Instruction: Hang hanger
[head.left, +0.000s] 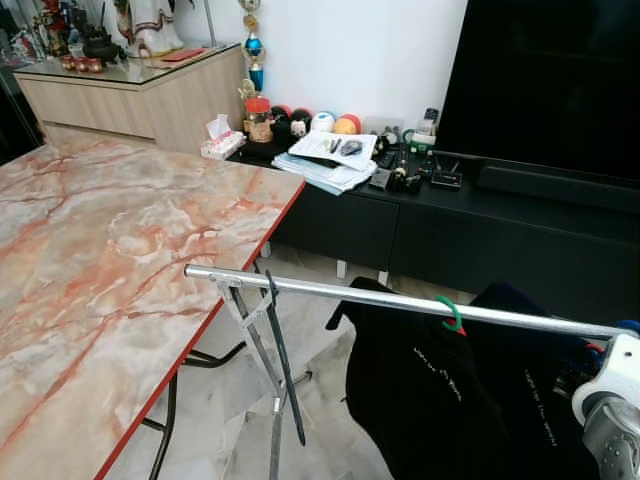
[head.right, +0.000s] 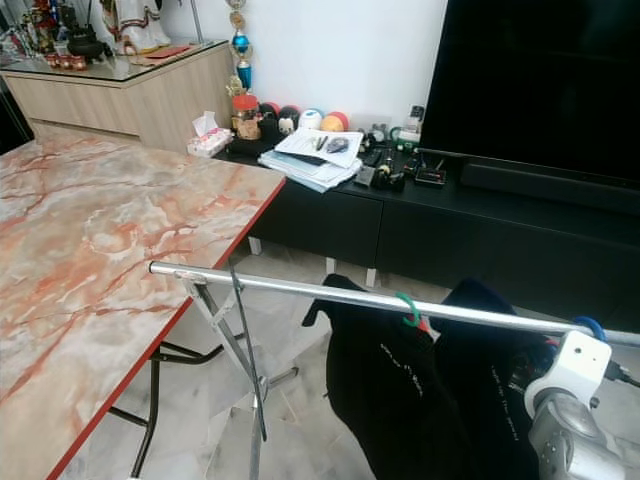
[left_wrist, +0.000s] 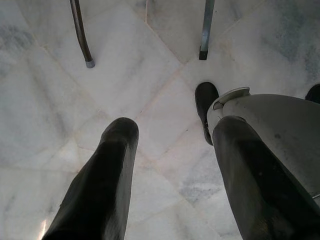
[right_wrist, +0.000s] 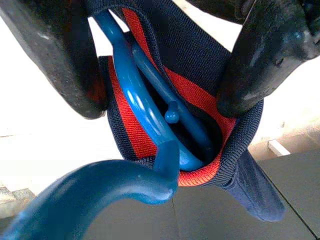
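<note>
On the left stands a long marble-patterned table top (head.left: 100, 260) in pink and orange veining with a red edge, carried on dark metal folding legs (head.left: 170, 420). Beyond it at the far left is a pale wooden sideboard (head.left: 140, 95) with a glass top. The left gripper (left_wrist: 167, 165) hangs low over the white marble floor tiles (left_wrist: 50, 100), its two black fingers (left_wrist: 100, 185) spread well apart with nothing between them.

Just right of the table edge, a silver metal clothes rail (head.left: 330, 292) runs from its folding stand (head.left: 270, 340) toward the right. A green plastic hanger hook (head.left: 454, 314) sits over the rail near its middle, carrying a black garment with small white lettering (head.left: 420, 400). To its right hangs a second dark navy garment (head.left: 530, 400), next to the first.

Along the far wall, a low black TV cabinet (head.left: 400, 215) holds a stack of papers (head.left: 330, 160), coloured balls (head.left: 335, 123) and small clutter, with a large black television screen (head.left: 560, 80) above at the right.

At the far right, the right gripper (right_wrist: 165, 80) is at the rail's right end by the white wrist (head.left: 612, 378). Its fingers (right_wrist: 260, 55) are spread open around the navy collar with a red-orange inner band (right_wrist: 200, 105), which wraps a blue plastic hanger (right_wrist: 145, 115); the hanger's blue hook (head.right: 588, 326) is at the rail, though whether it rests on the rail cannot be told.
</note>
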